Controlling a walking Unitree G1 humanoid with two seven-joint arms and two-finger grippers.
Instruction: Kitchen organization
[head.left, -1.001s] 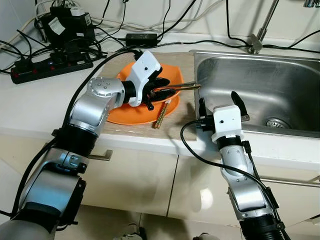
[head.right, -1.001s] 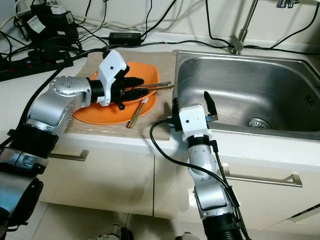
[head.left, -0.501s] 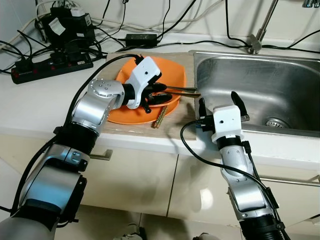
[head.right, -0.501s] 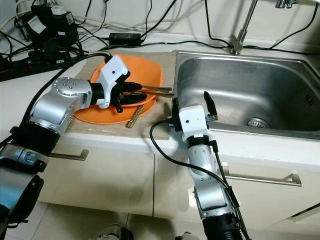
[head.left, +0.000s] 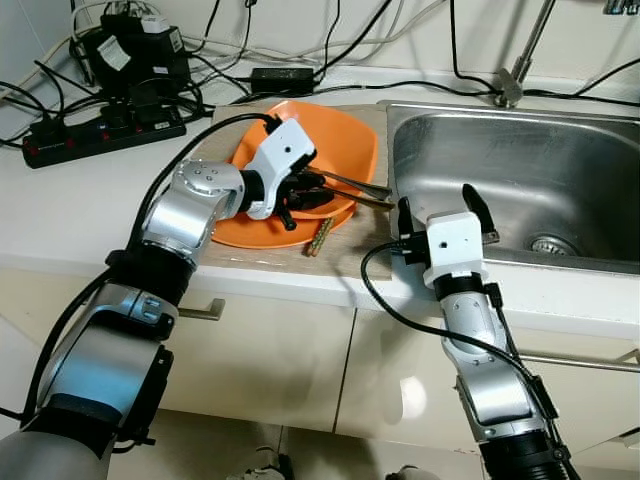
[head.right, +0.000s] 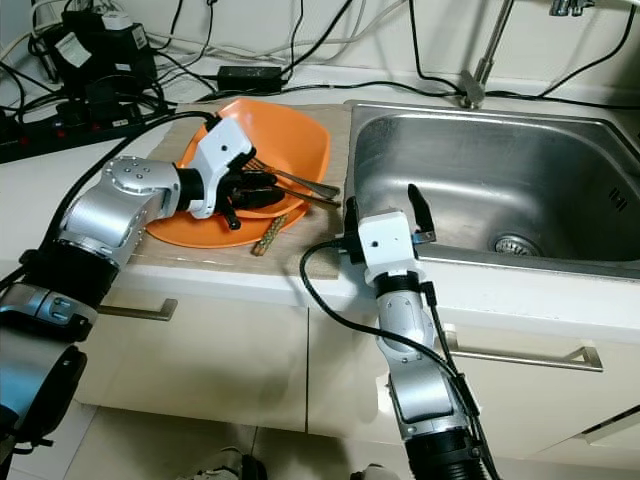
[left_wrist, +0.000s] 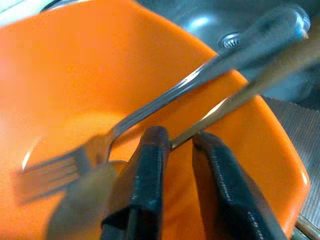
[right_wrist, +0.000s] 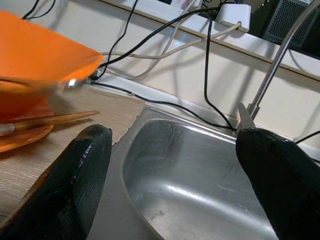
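My left gripper (head.left: 303, 190) sits over the orange plates (head.left: 345, 140), fingers closed on a spoon's handle inside the upper plate, which is tilted up toward the wall behind the lower 1. In the left wrist view my 2 black fingers (left_wrist: 150, 170) are inside the orange plate, with a metal spoon's handle (left_wrist: 240, 95) passing between them. A metal fork (left_wrist: 150, 112) lies across the tilted plate, tines down in the dish, handle pointing toward the sink (head.left: 520, 170). From the head camera the fork handle (head.right: 300, 183) juts past the plate's sink-side edge.

A chopstick (head.left: 319, 238) lies on the wooden mat (head.left: 355, 225), just beside the lower plate's front edge, angled toward the counter's lip. The mat lies flat on the white counter (head.left: 60, 200), touching the sink's left rim.

My right gripper (head.left: 440, 205) hovers at the sink's front left corner, fingers spread wide, holding nothing. The right wrist view shows both its fingers (right_wrist: 75, 175) apart, framing the steel basin (right_wrist: 190, 175).

Behind the plates, a black power strip (head.left: 100, 132) and tangled black cables (head.left: 300, 75) sit on the counter by the wall. The faucet base (head.left: 511, 92) stands at the sink's back edge; the drain (head.left: 552, 245) is visible in the basin.
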